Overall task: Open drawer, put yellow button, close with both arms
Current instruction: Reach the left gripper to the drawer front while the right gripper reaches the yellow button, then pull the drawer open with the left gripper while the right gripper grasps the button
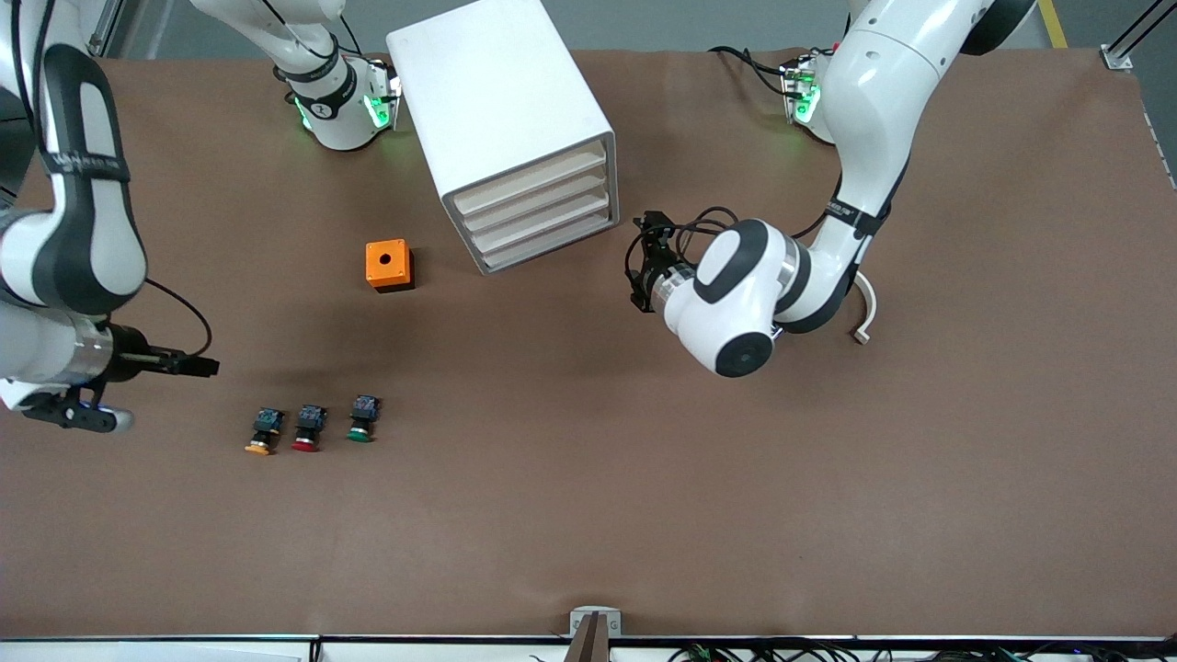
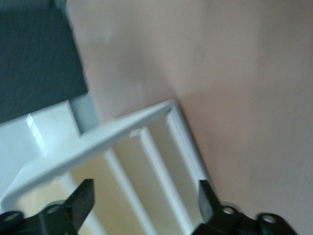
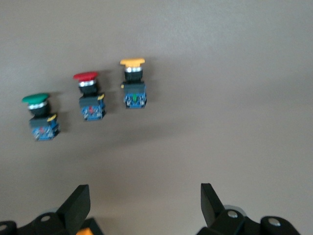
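The top drawer (image 1: 529,181) sits closed in the white cabinet (image 1: 501,110) near the table's (image 1: 828,515) arm-base edge, the left gripper (image 1: 646,262) open and empty just beside its front, the yellow button (image 1: 264,431) lying nearer the camera, toward the right arm's end, the right gripper (image 3: 144,203) open and empty above it.

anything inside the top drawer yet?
Cannot tell: the drawer is shut in the cabinet, only its cream front showing. The yellow button lies on the table.
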